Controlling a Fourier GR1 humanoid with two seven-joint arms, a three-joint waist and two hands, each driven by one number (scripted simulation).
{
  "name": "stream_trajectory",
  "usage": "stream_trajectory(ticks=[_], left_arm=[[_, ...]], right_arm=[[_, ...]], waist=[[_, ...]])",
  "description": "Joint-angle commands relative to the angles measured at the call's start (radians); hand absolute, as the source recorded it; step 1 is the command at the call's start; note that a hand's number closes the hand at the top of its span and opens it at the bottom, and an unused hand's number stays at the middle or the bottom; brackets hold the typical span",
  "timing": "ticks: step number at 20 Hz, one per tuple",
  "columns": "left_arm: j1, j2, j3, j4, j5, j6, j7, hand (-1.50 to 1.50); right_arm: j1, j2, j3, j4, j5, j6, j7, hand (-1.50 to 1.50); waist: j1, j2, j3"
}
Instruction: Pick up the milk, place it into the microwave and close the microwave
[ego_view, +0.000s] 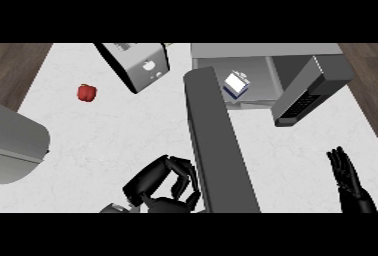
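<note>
Already the milk carton (236, 84) sits inside the microwave (251, 65), upright on its floor, with no hand on it. So the placing looks done; closing is what remains. The microwave door (218, 145) swings wide open, stretching from the microwave toward the view's lower edge. Left of that door, the left hand (164, 184) has its fingers curled, empty. Right of the door, the right hand (348, 181) rests with fingers straight. A red pepper (87, 92) lies well left of the microwave.
</note>
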Motion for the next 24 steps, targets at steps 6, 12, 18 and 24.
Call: stream_trajectory(ticks=[6,12,18,24], left_arm=[[-0.296,-0.003,-0.277,0.442,0.142,0.215,-0.125,1.50],[-0.339,-0.003,-0.520,0.516,0.324,0.455,-0.164,1.50],[-0.395,-0.003,-0.590,0.520,0.424,0.637,-0.128,1.50],[-0.477,-0.003,-0.559,0.525,0.527,0.758,-0.151,1.50]], right_arm=[[0.127,-0.050,-0.032,-0.240,-0.123,0.132,0.047,-1.50],[0.132,-0.066,-0.025,-0.273,-0.166,0.178,0.042,-1.50],[0.078,-0.120,-0.039,-0.380,-0.192,0.167,0.084,-1.50],[0.093,-0.132,0.000,-0.421,-0.272,0.241,0.122,-1.50]], waist=[[-0.022,0.007,-0.001],[-0.060,0.013,-0.002],[-0.097,0.019,-0.005],[-0.146,0.029,-0.007]])
